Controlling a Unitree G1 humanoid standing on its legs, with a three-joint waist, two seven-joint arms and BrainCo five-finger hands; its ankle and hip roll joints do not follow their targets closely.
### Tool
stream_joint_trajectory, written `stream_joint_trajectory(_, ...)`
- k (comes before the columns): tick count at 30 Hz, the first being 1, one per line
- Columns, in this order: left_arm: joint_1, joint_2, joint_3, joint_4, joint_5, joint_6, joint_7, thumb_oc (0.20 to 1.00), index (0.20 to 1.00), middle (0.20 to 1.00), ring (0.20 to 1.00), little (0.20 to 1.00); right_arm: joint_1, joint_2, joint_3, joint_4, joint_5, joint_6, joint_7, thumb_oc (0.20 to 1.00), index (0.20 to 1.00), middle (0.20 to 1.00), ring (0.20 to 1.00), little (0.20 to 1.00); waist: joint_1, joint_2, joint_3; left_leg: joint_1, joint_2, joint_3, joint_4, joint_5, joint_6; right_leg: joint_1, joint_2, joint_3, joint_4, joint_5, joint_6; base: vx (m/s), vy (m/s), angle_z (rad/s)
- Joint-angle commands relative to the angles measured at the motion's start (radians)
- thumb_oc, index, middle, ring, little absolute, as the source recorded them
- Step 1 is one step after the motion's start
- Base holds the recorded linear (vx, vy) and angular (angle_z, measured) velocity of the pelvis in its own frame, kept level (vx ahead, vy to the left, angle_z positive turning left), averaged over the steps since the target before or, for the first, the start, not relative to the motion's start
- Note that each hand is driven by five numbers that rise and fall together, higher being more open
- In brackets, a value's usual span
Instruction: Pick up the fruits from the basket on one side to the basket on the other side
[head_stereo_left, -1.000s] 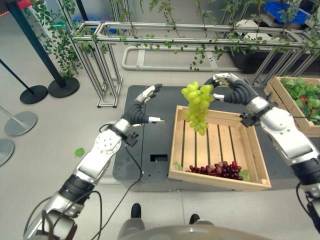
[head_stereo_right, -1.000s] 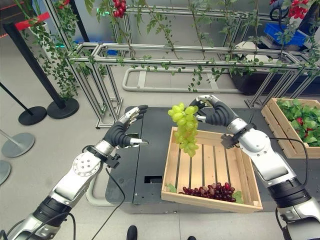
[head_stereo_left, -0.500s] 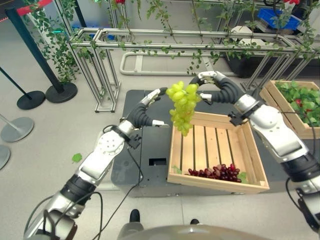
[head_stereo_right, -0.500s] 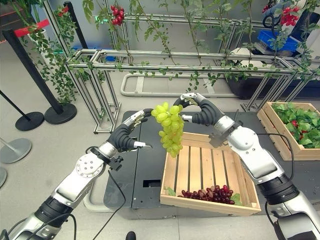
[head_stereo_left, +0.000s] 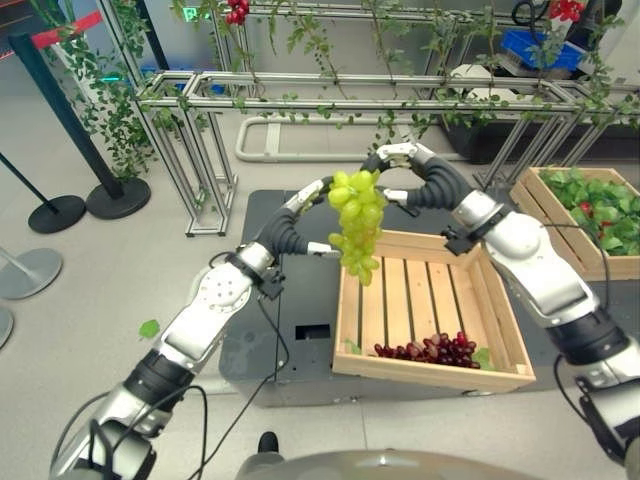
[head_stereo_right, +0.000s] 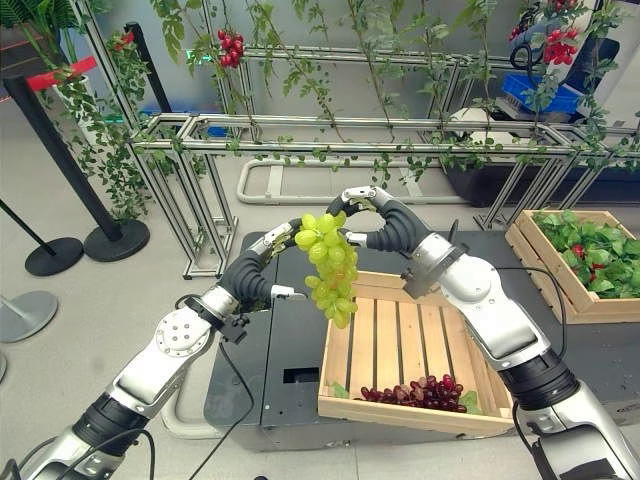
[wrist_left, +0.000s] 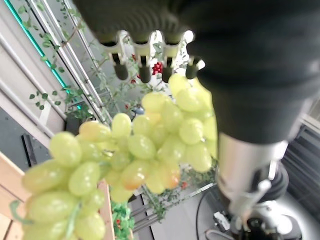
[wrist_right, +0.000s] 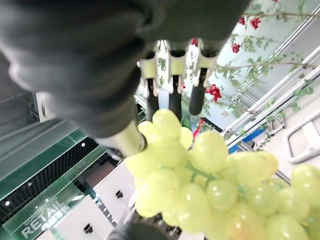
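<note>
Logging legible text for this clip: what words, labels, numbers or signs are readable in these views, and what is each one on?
"RETAIL": white letters on a green sign band in the background of the right wrist view, cut off at the picture's edge.
No readable print on the green grapes, the wooden crate, the right hand or the left hand.

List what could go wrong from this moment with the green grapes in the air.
The right robot hand pinches only the top of the green grape bunch, so the hanging bunch could swing or shed grapes. It hangs over the wooden crate's left edge, so a slip might land it on the black platform. The left robot hand, open and close beside the bunch, could knock it loose during a handover.
</note>
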Motion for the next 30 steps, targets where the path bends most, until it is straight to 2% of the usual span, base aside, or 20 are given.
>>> stream_joint_trajectory(1,-0.059,-0.032,-0.012,0.015,0.012,-0.025,-0.019,1.000,1.000,1.000,1.000,1.000,-0.160,0.053,0.003,-0.083,0.074,-0.055,-0.025,0.200,0.200,0.200,0.200,0.200,-0.012,-0.028,-0.048,0.003,-0.012,-0.025,0.117,-0.160,0.038,-0.050,-0.005,-0.019,0.050,-0.008,0.031,0.00,0.000,0.00)
stream_joint_trajectory(30,-0.075,-0.075,-0.050,0.048,-0.024,0.015,-0.040,1.000,1.000,1.000,1.000,1.000,-0.190,0.140,0.046,-0.100,0.053,-0.055,-0.027,0.200,0.200,0.200,0.200,0.200,-0.011,-0.030,-0.047,-0.004,-0.014,-0.043,0.129,-0.168,0.041,-0.048,-0.004,-0.027,0.061,-0.019,0.022,0.00,0.000,0.00)
